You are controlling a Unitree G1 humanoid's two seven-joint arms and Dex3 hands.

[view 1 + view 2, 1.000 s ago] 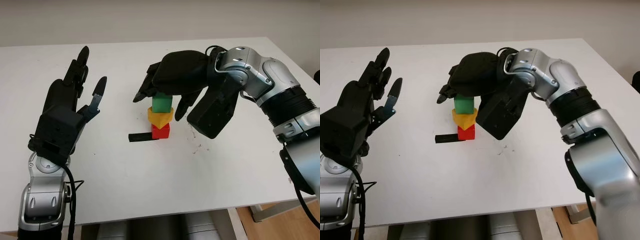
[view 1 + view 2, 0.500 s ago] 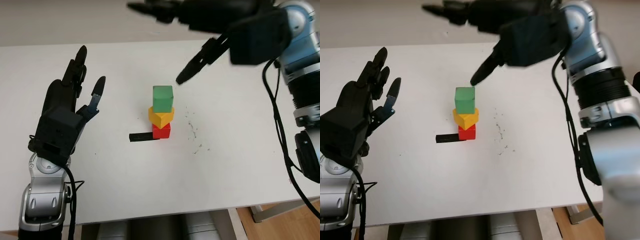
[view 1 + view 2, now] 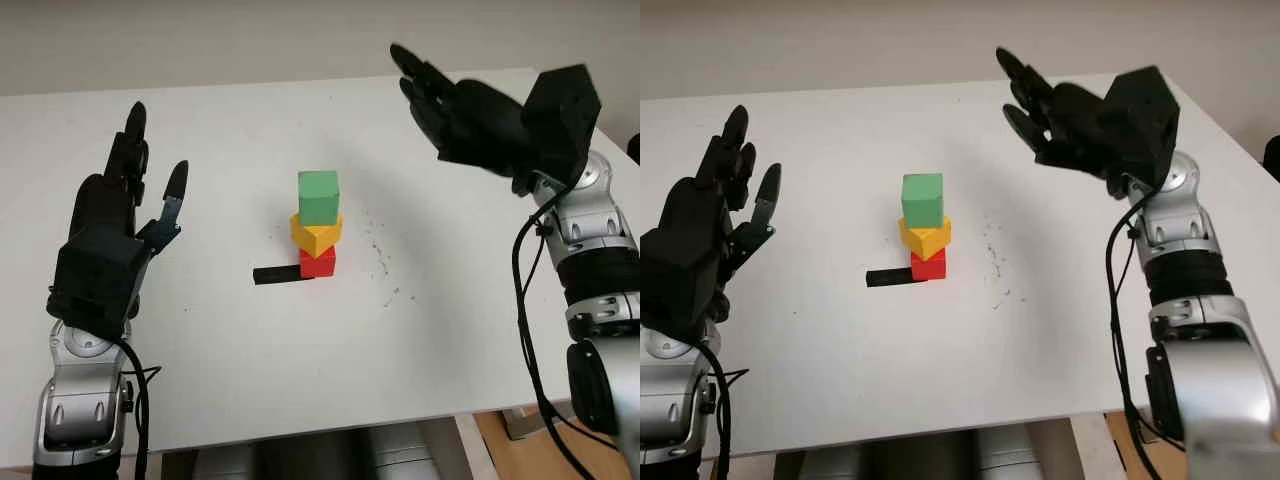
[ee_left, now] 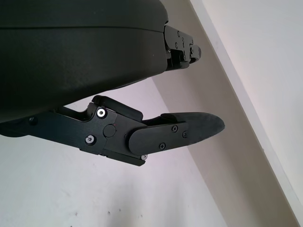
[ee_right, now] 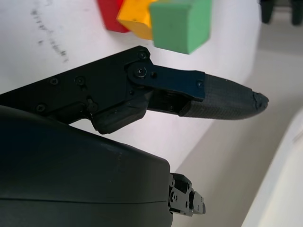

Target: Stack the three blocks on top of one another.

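We look down on a white table [image 3: 300, 400] set against a pale wall, with a strip of wooden floor showing past its near right corner.

At the left, our left hand [image 3: 120, 215] is raised above the table's left side, well apart from the blocks. It is open and holds nothing; its fingers [image 3: 133, 135] point up and away from us, and the thumb stands a little off to the side.

Near the middle of the table stands the stack. The red block [image 3: 318, 262] sits on the table at the bottom. The yellow block [image 3: 315, 233] rests on it, turned a little so its corners overhang. The green block [image 3: 319, 196] sits on top of the yellow one, roughly upright. Nothing touches the stack, and all three blocks are on one another. Just beside the red block, on its left and touching or nearly touching its base, lies a small black strip [image 3: 275, 275] flat on the table. To the right of the stack we see a scatter of faint dark specks [image 3: 385, 270] on the tabletop.

At the right, our right hand [image 3: 470, 115] is held up above the far right part of the table, apart from the stack. It too is open and empty, with its fingers [image 3: 415, 70] stretched out toward the far left. In the right wrist view one extended finger [image 5: 222, 101] shows with the green block beyond it, not touching.
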